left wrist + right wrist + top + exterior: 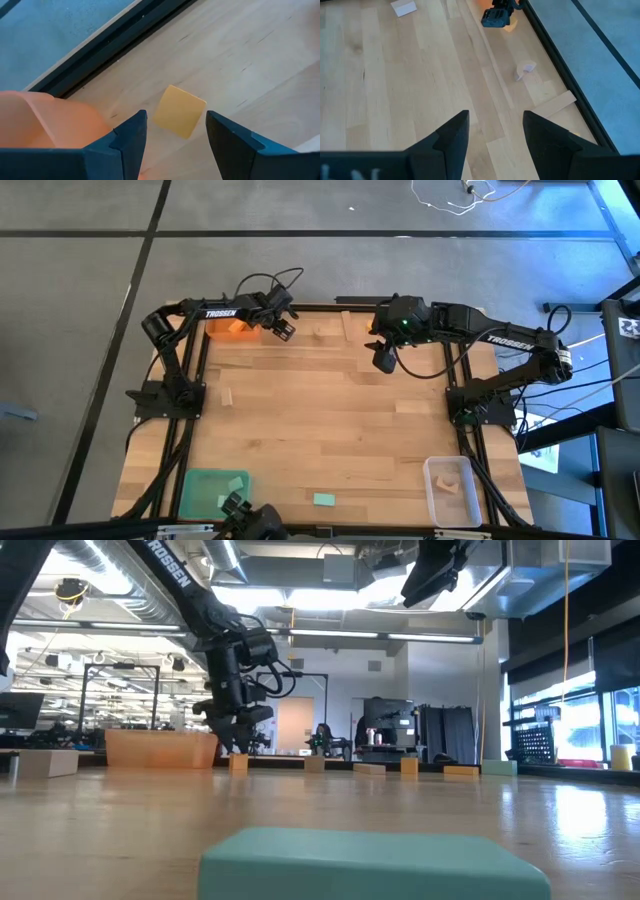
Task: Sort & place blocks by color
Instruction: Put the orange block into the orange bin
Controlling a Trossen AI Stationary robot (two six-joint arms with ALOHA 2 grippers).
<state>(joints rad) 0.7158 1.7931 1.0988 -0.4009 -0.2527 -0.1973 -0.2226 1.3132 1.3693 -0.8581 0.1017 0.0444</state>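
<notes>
My left gripper stands open at the table's far left, just above the wood, beside the orange tray. A small yellow-orange block rests on the table just ahead of the gap between its fingers, and I see no touch. The low view shows this gripper right over that block. My right gripper hangs open high over the far middle of the table, with nothing between its fingers. A teal block lies near the front edge.
A green tray stands at the near left and a clear tray at the near right. Pale blocks lie scattered on the wood, and more blocks line the far edge. A long pale strip lies by the far rail.
</notes>
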